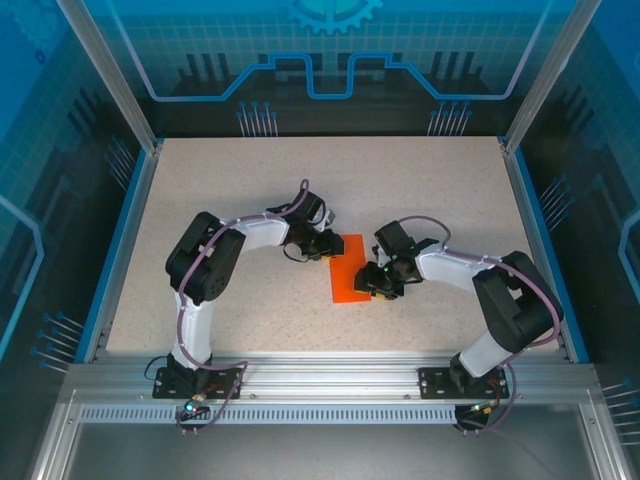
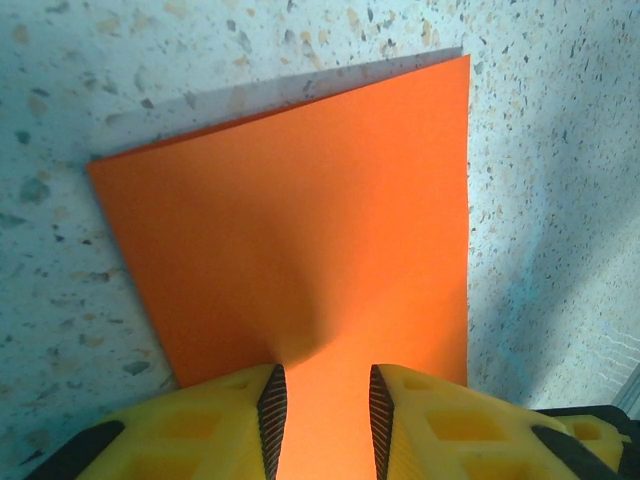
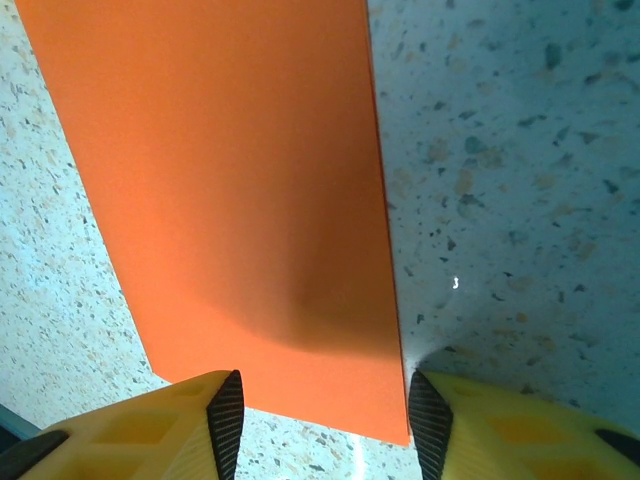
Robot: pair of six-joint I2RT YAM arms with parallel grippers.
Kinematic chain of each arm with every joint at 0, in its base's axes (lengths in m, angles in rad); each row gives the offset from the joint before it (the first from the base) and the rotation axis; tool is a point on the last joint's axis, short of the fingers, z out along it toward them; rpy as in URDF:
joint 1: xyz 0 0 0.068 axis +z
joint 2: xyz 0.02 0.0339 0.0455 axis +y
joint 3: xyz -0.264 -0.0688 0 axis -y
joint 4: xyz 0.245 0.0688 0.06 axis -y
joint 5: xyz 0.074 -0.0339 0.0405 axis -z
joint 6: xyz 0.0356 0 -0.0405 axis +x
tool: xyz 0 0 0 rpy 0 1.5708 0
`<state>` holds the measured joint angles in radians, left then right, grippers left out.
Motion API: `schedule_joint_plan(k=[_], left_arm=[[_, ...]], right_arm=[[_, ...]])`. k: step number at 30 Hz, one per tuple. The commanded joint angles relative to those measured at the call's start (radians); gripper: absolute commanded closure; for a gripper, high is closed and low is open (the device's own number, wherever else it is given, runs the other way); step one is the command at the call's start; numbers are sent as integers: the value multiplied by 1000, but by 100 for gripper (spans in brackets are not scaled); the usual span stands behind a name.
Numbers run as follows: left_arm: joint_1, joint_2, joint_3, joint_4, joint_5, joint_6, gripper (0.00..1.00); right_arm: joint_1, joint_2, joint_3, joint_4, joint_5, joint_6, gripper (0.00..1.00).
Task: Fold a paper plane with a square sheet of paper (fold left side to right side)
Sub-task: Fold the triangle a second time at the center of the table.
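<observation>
The square sheet of paper (image 1: 349, 268) lies at mid-table as a bright orange upright rectangle, folded in half with a second layer edge peeking out along its far side (image 2: 300, 230). My left gripper (image 1: 328, 245) hovers at its upper left edge, open, the fingers (image 2: 322, 400) standing over the orange surface with a moderate gap. At the sheet's lower right corner, my right gripper (image 1: 372, 290) is half open. In the right wrist view that corner of the paper (image 3: 230, 170) lies between the spread fingers (image 3: 325, 410), untouched.
The speckled beige table (image 1: 240, 180) stretches on all sides of the sheet. Blue-edged walls and metal posts (image 1: 110, 80) enclose it. An aluminium rail (image 1: 320, 385) with both arm bases runs along the near edge.
</observation>
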<state>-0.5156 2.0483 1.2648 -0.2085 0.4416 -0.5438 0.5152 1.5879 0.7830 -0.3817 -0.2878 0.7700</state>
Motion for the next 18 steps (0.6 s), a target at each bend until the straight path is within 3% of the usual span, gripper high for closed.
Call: schedule_joint_plan(k=[1, 18], left_arm=[[-14, 9, -35, -42, -13, 12, 68], [-17, 4, -39, -41, -10, 8, 69]], right_arm=[[21, 33, 15, -17, -9, 10, 49], [19, 0, 4, 114, -54, 75, 49]])
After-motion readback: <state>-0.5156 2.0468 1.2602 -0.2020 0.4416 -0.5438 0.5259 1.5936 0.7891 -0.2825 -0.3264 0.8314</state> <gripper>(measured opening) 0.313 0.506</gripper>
